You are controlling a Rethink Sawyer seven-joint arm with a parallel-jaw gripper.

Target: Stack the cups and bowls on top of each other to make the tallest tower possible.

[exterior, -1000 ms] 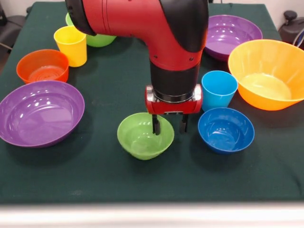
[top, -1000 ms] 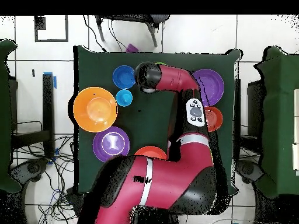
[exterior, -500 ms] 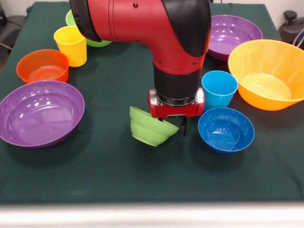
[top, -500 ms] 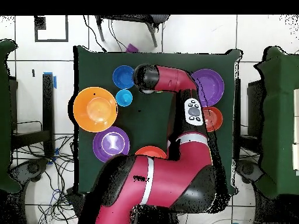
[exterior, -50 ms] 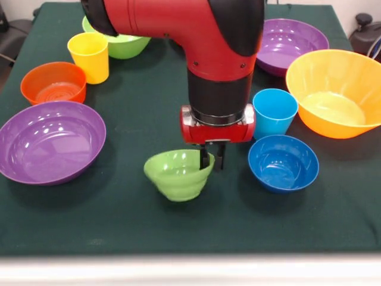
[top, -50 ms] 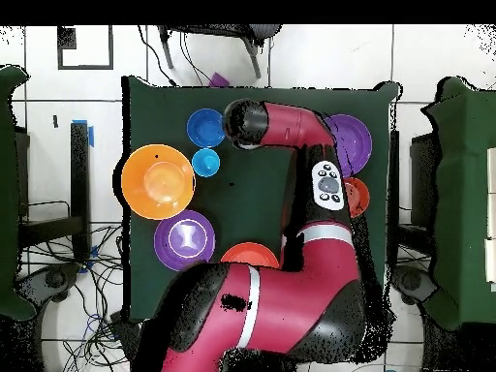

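The gripper (exterior, -50 ms: pixel 212 159) is closed on the right rim of a small green bowl (exterior, -50 ms: pixel 177 174), its two fingers pinching the wall so the bowl hangs tilted, with its opening turned up and a little toward the camera. The bowl's base looks just clear of or barely touching the green table (exterior, -50 ms: pixel 119 226); which one cannot be told. This is near the middle of the table's front edge.

Just to its right sits a small dark blue bowl (exterior, -50 ms: pixel 283 162), upright. Behind that stands a light blue cup (exterior, -50 ms: pixel 274 112), and by the right edge a big orange bowl (exterior, -50 ms: pixel 336 92) rests upright. A purple bowl (exterior, -50 ms: pixel 292 42) lies toward the far right corner.

Along the left edge, a large purple bowl (exterior, -50 ms: pixel 50 140) sits near the front, a red-orange bowl (exterior, -50 ms: pixel 53 83) behind it, then a yellow cup (exterior, -50 ms: pixel 89 56). A second green bowl (exterior, -50 ms: pixel 122 44) shows partly behind the arm (exterior, -50 ms: pixel 196 36).

In the overhead view, another red-orange bowl (top, -50 ms: pixel 250 254) peeks out beside the arm.
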